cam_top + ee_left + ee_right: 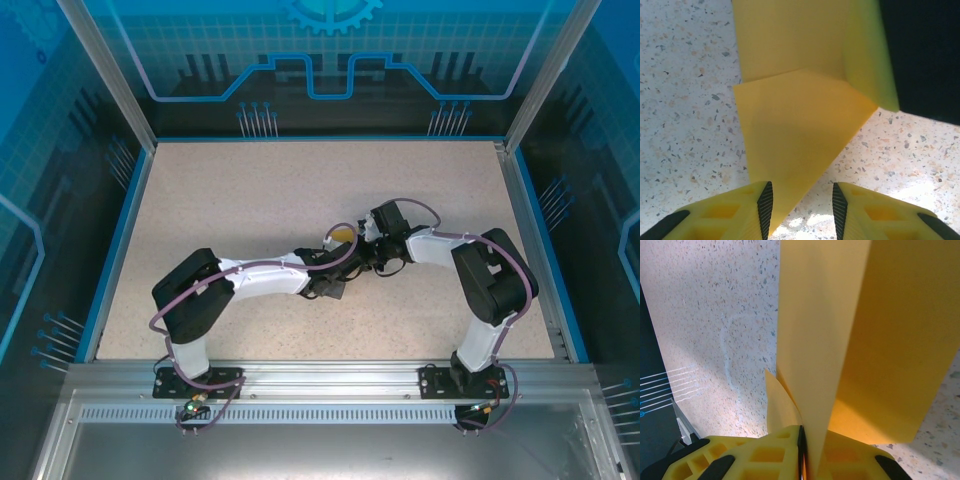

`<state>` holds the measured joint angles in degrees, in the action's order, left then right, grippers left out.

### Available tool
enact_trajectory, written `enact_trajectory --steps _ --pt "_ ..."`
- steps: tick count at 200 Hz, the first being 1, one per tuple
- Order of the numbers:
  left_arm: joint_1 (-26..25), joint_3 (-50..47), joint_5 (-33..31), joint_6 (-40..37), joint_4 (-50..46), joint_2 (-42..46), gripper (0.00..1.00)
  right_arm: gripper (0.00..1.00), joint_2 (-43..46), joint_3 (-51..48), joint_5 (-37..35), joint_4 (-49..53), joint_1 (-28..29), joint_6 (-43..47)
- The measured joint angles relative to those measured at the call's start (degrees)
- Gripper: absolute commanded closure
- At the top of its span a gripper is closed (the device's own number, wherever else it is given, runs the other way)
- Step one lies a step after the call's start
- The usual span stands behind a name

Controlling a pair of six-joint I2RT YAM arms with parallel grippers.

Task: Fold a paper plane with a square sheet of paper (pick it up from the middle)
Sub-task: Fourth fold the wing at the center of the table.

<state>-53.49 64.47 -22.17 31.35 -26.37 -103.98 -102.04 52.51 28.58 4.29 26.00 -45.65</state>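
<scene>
table top [250,200]: pale speckled stone-look surface across the middle of the top view
blue rim [118,245]: thin border along the table's edges at 9, 12 and 3 o'clock
back panel [200,50]: translucent blue wall at 12 o'clock, with a fine grid and a bright stepped line
gear emblem [332,12]: at 12 o'clock, cut by the top edge
posts [108,70]: two slanted metal bars, at 11 and 1 o'clock
metal rail [320,375]: grooved, along the near edge at 6 o'clock
slotted strip [300,412]: just below the rail
white mark [730,350]: faint curved line on the table top, at 9 o'clock in the right wrist view
</scene>
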Motion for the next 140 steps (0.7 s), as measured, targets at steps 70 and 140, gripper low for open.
enact_trajectory --steps 70,140 --pt "0.00 -0.63 -1.01 0.20 1.16 0.17 0.58 0.88 -0.66 0.61 0.00 0.35 0.11 -0.46" --pt "0.00 -2.29 -1.64 0.17 1.40 1.70 0.54 0.88 -2.14 1.49 -0.04 0.44 0.74 -0.59"
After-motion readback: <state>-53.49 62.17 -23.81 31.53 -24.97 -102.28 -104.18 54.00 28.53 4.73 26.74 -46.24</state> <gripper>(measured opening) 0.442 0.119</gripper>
